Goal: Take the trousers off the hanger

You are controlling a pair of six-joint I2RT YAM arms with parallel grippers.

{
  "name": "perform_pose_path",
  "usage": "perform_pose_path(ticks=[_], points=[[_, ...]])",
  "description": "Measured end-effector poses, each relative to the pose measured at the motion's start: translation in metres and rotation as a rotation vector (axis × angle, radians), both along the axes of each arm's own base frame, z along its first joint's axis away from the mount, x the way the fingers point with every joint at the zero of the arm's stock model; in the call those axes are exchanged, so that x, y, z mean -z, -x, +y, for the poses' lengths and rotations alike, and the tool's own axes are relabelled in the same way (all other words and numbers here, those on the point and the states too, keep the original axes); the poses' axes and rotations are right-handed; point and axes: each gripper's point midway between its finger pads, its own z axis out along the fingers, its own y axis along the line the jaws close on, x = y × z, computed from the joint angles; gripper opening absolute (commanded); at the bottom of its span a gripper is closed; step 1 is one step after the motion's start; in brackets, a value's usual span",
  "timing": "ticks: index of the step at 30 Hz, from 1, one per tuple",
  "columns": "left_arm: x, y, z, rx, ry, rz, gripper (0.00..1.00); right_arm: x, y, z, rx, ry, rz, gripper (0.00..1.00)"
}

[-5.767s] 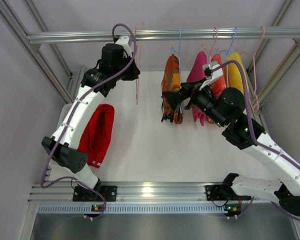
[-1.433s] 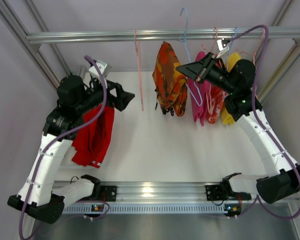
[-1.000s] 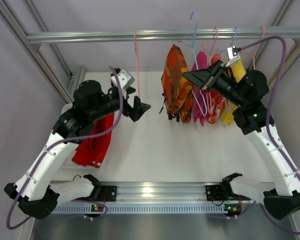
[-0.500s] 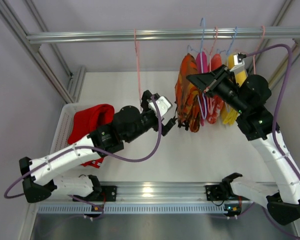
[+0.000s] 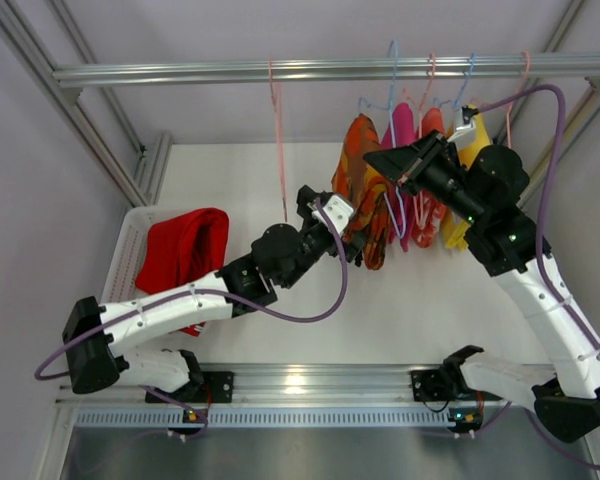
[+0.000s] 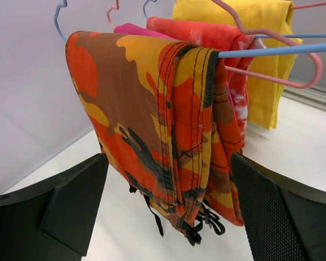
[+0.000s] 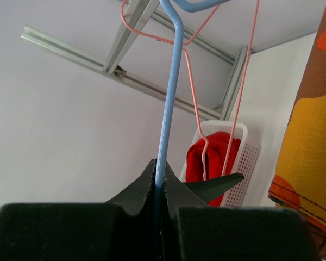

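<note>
We see the red trousers [image 5: 185, 250] lying in the white basket [image 5: 128, 250] at the worktop's left edge. Farther in, our left gripper [image 6: 168, 163] is spread wide at the orange patterned trousers [image 6: 146, 109]. They are draped over the blue hanger [image 7: 171, 81], which our right gripper [image 7: 158, 185] pinches toward the far edge.

My left arm [image 5: 170, 305] reaches out long and low towards the orange patterned trousers [image 6: 152, 109]. The left hand [image 6: 167, 179] is spread wide, with one finger on either side of them. My right arm [image 5: 540, 290] stands tall with its elbow bent, and the right hand [image 7: 158, 187] is pinched tight on the blue hanger [image 7: 171, 92] just above those trousers.
</note>
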Motion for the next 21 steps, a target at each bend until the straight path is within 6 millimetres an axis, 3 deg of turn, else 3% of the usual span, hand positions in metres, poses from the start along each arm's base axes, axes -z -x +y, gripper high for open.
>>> perform_pose_path(ticks=[15, 21], points=[[0.011, -0.031, 0.000, -0.073, 0.012, -0.034, 0.99, -0.019, 0.003, 0.000, -0.006, -0.034, -0.020, 0.00], [0.015, -0.028, -0.008, -0.027, 0.011, -0.031, 0.99, -0.019, 0.003, 0.000, -0.006, -0.038, -0.014, 0.00]])
